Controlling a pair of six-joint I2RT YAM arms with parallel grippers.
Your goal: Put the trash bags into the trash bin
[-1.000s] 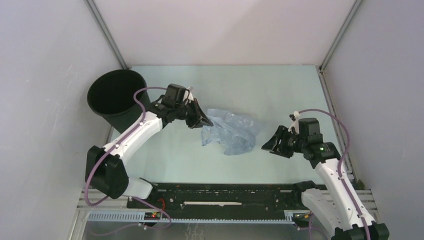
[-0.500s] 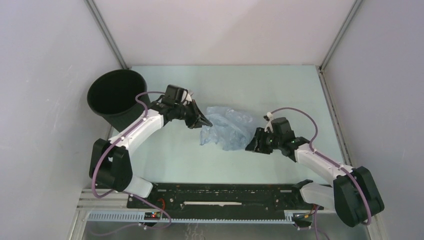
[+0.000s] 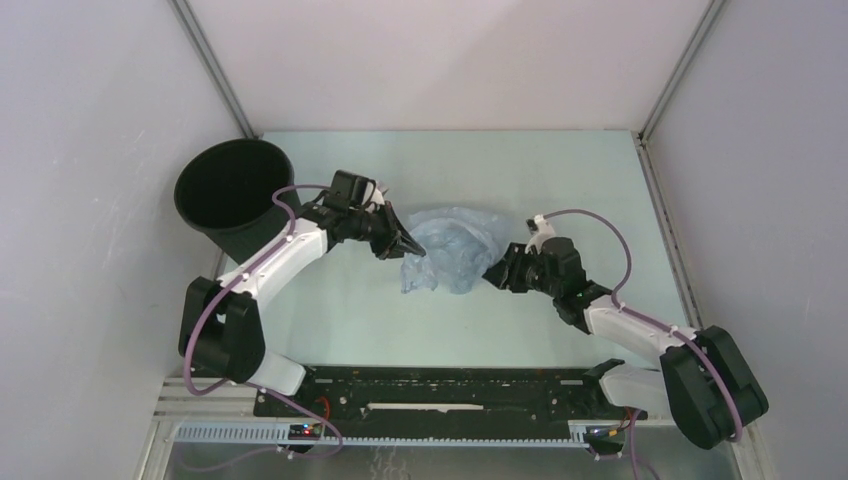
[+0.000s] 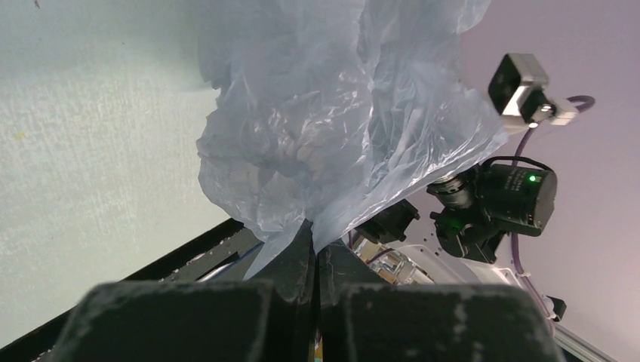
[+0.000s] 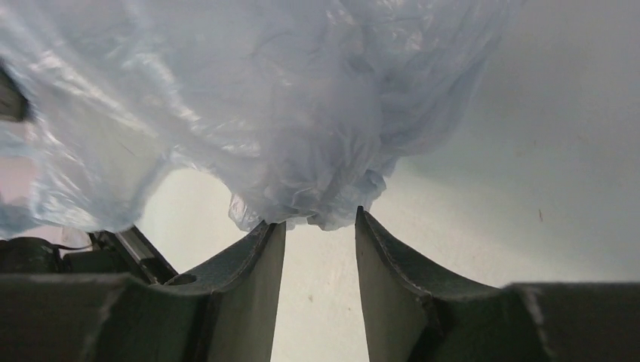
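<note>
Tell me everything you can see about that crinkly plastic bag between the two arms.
The bag is thin, translucent, pale grey-blue film, heavily wrinkled and bunched into a loose heap over the pale green table, apart from the black bin. The left fingers are shut on one gathered edge. The right fingers stand open, a crumpled fold at their tips, not yet clamped.

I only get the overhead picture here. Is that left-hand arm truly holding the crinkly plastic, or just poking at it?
Observer: Holding. Its wrist camera shows the left pincer shut, with a fold of the trash bag pinched between the tips.
Operator: And the right one?
Observer: Not gripping yet. Its wrist camera shows the right pincer open, with the bag's bunched end sitting at the mouth of the gap.
</note>
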